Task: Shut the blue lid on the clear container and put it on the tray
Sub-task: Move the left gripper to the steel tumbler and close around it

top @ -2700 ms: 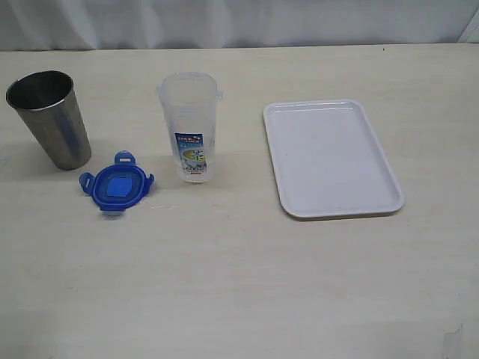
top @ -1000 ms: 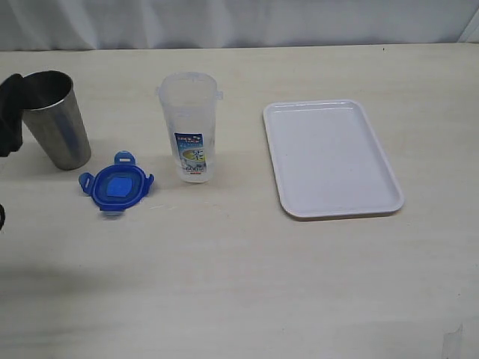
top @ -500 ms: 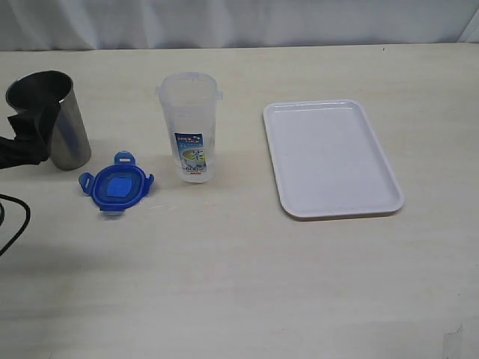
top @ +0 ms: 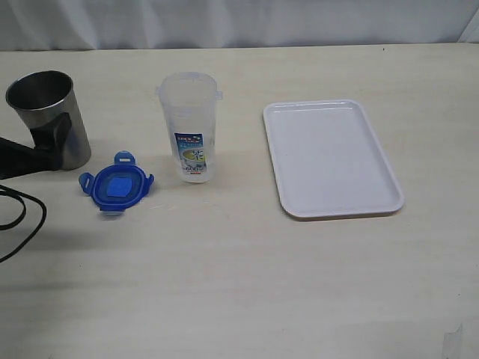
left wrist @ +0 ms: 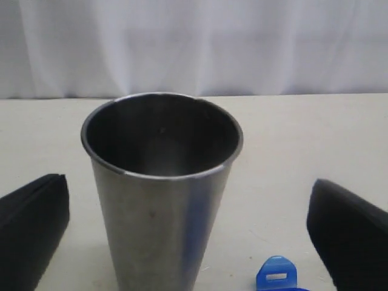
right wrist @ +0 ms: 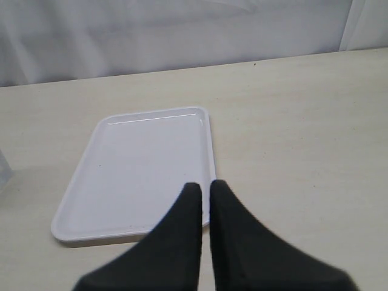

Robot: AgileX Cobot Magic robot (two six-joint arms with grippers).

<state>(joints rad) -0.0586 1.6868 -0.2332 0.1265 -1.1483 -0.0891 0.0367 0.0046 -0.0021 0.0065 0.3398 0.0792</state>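
Note:
The blue lid (top: 116, 185) lies flat on the table, just left of the clear container (top: 191, 127), which stands upright and uncovered. One lid flap (left wrist: 276, 277) shows in the left wrist view. The white tray (top: 329, 157) lies to the right with nothing on it. My left gripper (left wrist: 188, 194) is open wide at the table's left edge, facing the steel cup. One of its dark fingers (top: 54, 136) overlaps the cup's lower side. My right gripper (right wrist: 206, 189) is shut with nothing in it, short of the tray, and is out of the exterior view.
The tapered steel cup (top: 49, 120) stands at the far left, behind the lid, and fills the left wrist view (left wrist: 160, 182). A black cable (top: 19, 221) loops over the table at the left edge. A white curtain runs behind the table.
My left arm has come in from the left edge and dropped lower, so its finger now overlaps the steel cup's lower side. Its cable has slid into view. Lid, container and tray stay put.

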